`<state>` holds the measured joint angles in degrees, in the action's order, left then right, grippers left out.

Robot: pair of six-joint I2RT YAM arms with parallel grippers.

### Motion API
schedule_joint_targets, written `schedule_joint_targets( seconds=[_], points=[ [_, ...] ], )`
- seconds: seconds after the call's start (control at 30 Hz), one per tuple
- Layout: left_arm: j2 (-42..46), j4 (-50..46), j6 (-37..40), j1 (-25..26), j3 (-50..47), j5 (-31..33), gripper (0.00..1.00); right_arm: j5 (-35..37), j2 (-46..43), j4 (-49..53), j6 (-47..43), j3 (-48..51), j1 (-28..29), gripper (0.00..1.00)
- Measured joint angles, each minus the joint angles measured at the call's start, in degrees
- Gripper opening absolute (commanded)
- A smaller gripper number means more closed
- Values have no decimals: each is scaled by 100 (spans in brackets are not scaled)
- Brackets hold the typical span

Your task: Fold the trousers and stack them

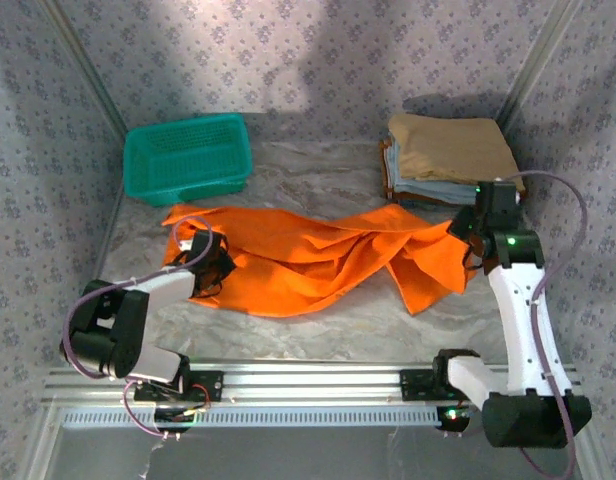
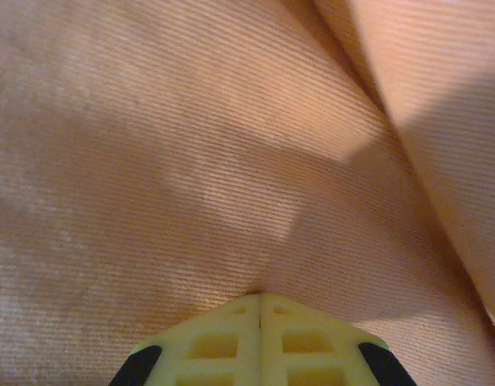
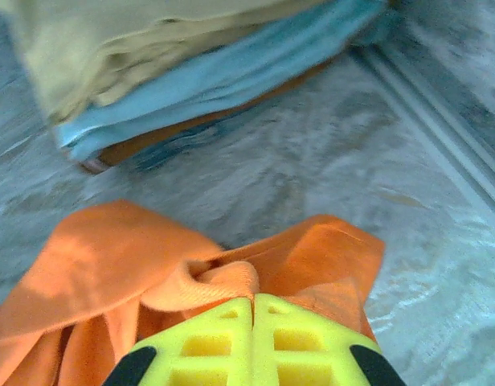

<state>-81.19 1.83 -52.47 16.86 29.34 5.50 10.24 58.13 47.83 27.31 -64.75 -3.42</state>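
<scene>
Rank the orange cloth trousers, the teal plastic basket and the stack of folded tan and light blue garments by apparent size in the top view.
Largest: orange cloth trousers.
Then: teal basket and folded garment stack, nearly alike, too close to rank.

Behind the trousers (image 3: 111, 265), the pile of folded clothes (image 3: 191, 80) is blurred and cut off by the top edge in the right wrist view, its lower layers are mostly covered by the tan garment (image 1: 453, 145), and the trousers' right end is hidden under the right gripper (image 1: 458, 232).

No legible text, labels or numbers
</scene>
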Motion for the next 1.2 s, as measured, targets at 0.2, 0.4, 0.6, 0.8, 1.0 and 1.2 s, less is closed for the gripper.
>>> schedule_joint_targets(
  seconds=[0.2, 0.4, 0.6, 0.8, 1.0, 1.2],
  points=[
    [678, -433, -466, -275, -332, 11, 0, -251, -350, -229, 428, 597, -831, 19],
    [2026, -1891, -267, -411, -90, 138, 0, -529, -289, -356, 487, 802, -837, 57],
    [1834, -2369, 304, -151, 1285, 275, 64, -358, -374, -487, 737, 817, 352, 76],
    [-164, -2111, 699, 63, 2603, 273, 95, -393, 667, -1008, 1272, 654, 1703, 81],
    [-2037, -1808, 763, 4, 3366, 160, 94, -927, 1458, -1784, 2188, 1150, 1755, 86],
    [-2452, -1547, 669, -348, 3482, 133, 42, -1318, 1873, -2170, 2914, 1296, 1626, 83]
  ],
)
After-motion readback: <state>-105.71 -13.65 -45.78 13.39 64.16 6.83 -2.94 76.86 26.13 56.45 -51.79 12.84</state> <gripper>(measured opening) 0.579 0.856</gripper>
